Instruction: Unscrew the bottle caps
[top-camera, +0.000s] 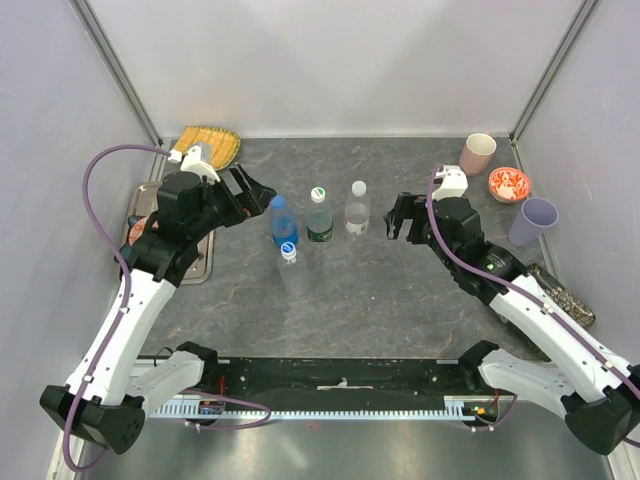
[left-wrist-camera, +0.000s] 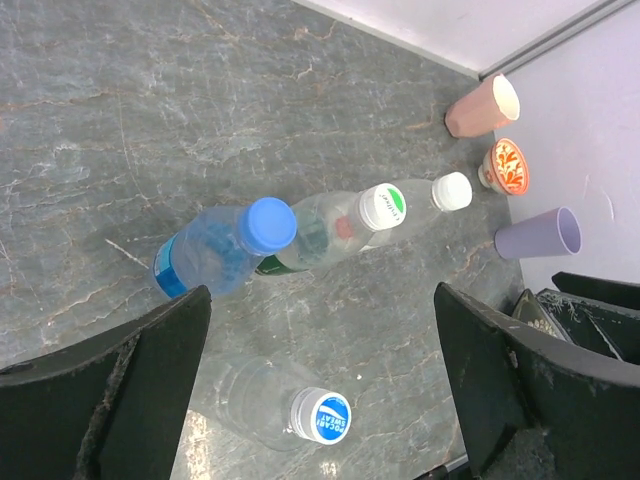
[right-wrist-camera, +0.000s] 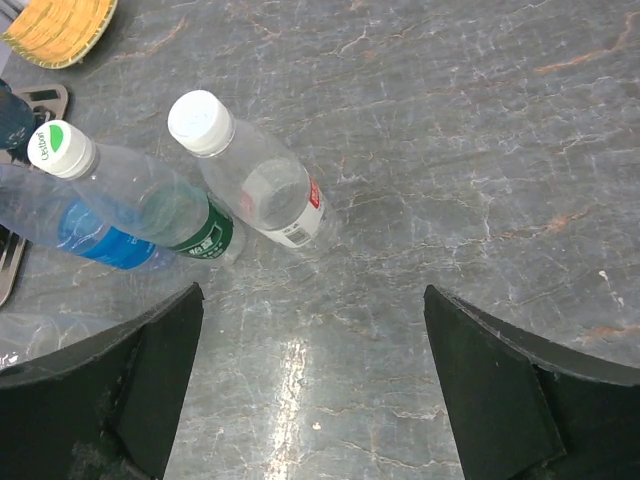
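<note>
Four bottles stand upright mid-table, caps on. The blue-tinted bottle (top-camera: 283, 224) has a blue cap (left-wrist-camera: 268, 224). The green-label bottle (top-camera: 319, 220) has a white-and-green cap (left-wrist-camera: 382, 207). A clear bottle (top-camera: 357, 210) has a plain white cap (right-wrist-camera: 200, 110). Another clear bottle (top-camera: 291, 268) in front has a white-and-blue cap (left-wrist-camera: 320, 415). My left gripper (top-camera: 256, 194) is open and empty, just left of the blue bottle; in the left wrist view (left-wrist-camera: 322, 300) it looks down over the front clear bottle. My right gripper (top-camera: 398, 215) is open and empty, right of the white-capped bottle.
A pink cup (top-camera: 478, 153), a red patterned bowl (top-camera: 509, 184) and a purple cup (top-camera: 533, 221) stand at the back right. A yellow woven item (top-camera: 210, 145) and a metal tray (top-camera: 138, 203) sit at the back left. A dark object (top-camera: 565, 290) lies at the right.
</note>
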